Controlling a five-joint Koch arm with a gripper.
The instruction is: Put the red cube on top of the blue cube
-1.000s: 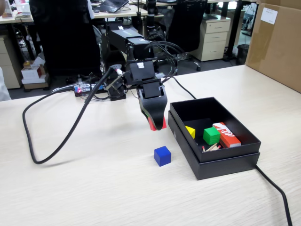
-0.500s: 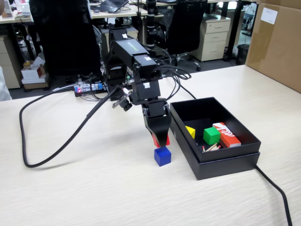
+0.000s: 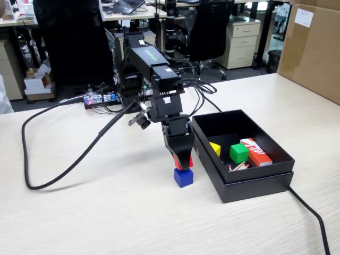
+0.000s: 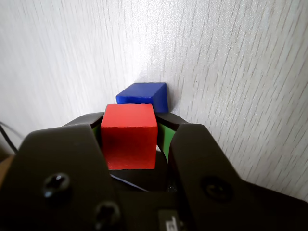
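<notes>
The jaws were closed on the red cube (image 4: 129,135), one dark jaw pressed against each side face, with its top face and front edge left bare in the wrist view. The gripper (image 3: 182,161) pointed straight down in the fixed view, and the red cube (image 3: 181,161) showed only as a sliver between the jaw tips. Directly beneath the jaws sat the blue cube (image 3: 184,177) on the pale wooden surface (image 3: 106,212); the red cube's lower edge appeared to meet the blue cube's top, though whether they truly touched could not be told. In the wrist view the blue cube (image 4: 143,95) lay just beyond the red one, its far edges and one corner sticking out past it.

To the right of the jaws in the fixed view, near but not touching, stood the black open box (image 3: 241,183), its near wall running close alongside the blue cube. Inside it lay a yellow block (image 3: 214,149), a green cube (image 3: 238,153) and an orange-red box with white markings (image 3: 256,151). To the left of and in front of the jaws the surface lay open and bare as far as the looping black cable (image 3: 64,159). Behind the jaws rose the arm (image 3: 151,71), trailing wires. A cardboard box (image 3: 313,48) stood well off to the far right.
</notes>
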